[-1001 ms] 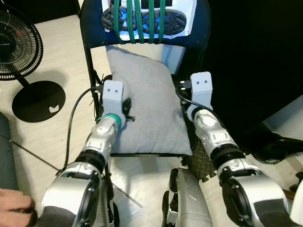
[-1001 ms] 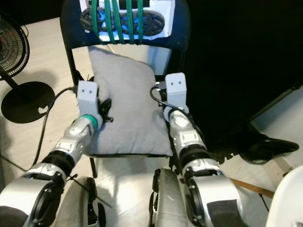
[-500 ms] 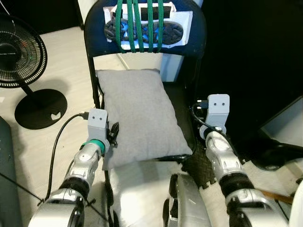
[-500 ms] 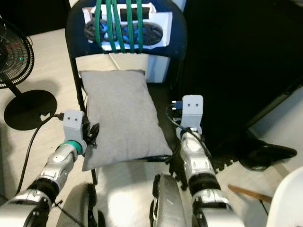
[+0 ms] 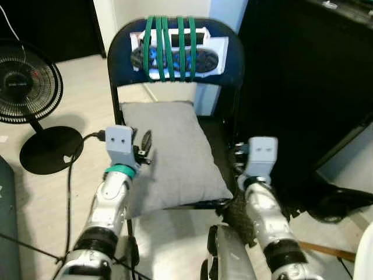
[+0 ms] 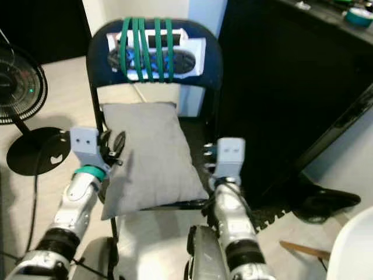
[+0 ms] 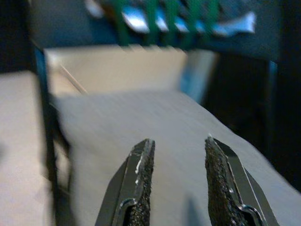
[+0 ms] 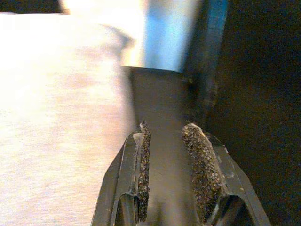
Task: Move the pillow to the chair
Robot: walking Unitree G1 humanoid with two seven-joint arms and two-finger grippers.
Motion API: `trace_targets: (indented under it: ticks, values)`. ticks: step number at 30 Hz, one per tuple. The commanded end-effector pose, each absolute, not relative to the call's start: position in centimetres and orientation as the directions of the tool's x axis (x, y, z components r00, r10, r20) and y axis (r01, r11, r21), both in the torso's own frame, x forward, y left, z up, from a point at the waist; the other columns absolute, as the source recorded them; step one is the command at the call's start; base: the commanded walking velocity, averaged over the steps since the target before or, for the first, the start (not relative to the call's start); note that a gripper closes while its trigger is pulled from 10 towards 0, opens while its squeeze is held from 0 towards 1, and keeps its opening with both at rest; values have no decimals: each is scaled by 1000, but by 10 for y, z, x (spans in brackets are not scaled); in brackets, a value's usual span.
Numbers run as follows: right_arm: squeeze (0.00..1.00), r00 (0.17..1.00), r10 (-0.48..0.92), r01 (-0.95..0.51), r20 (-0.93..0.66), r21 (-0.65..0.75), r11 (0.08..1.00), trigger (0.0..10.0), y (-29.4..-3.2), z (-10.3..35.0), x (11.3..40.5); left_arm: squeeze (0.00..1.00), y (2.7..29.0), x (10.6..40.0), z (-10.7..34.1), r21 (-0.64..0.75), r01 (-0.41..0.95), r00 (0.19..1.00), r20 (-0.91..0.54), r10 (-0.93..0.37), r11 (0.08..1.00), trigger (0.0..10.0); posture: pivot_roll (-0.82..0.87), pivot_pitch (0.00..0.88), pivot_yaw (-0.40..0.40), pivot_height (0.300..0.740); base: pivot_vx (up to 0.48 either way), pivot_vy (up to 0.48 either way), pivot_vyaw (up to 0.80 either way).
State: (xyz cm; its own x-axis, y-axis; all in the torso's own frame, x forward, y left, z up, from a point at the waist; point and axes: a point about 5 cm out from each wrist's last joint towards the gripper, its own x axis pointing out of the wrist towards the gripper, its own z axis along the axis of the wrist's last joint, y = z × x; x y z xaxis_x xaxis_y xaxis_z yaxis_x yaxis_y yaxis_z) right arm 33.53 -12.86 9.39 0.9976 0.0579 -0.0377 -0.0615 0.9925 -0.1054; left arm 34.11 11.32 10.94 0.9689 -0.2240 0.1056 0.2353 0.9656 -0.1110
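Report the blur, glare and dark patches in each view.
Eye views: sharp, evenly lit; area right of the chair is near black. Left wrist view: motion-blurred pillow, left tool fingers crisp. Right wrist view: pillow washed out by glare, right side black, right tool sharp.

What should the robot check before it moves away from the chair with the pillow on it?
1. Pillow lying on the chair seat: ok.
2. Pillow fully on the seat: not ok, its front left corner hangs over the edge.
3. Left gripper let go: ok, fingers apart with nothing between them, above the pillow's left edge.
4. Right gripper let go: ok, fingers apart and holding nothing, over the bare seat beside the pillow.
5. Fan out of the arms' way: ok, it stands on the floor to the left of the chair.
6. Cable by the left arm free of the chair: cannot tell.
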Motion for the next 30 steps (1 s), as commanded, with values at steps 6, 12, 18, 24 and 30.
trace_targets:
  ticks: [6,12,18,24,30]
  values:
    - [0,985,166,-169,-49,-62,984,10000,-107,86,323,0,100,332,95,-57,321,947,55,-318,946,10000,-68,0,-18,611,0,0,0]
    - [0,981,189,-191,-45,-52,980,10000,-100,88,323,0,100,332,97,-10,298,953,69,-296,955,10000,-59,0,-33,626,0,0,0]
    - [0,987,157,-158,-32,-41,987,10000,-106,93,327,0,131,334,99,-120,108,994,19,-106,987,10000,-37,0,-46,651,0,0,0]
    - [0,988,153,-154,-29,-38,987,10000,-105,93,327,0,141,332,97,-132,87,996,-6,-88,987,10000,-37,0,-32,666,0,0,0]
    - [0,993,119,-120,-21,-11,993,10000,-114,96,328,0,144,330,98,-4,88,996,10,-88,996,10000,-31,5,-22,686,0,0,0]
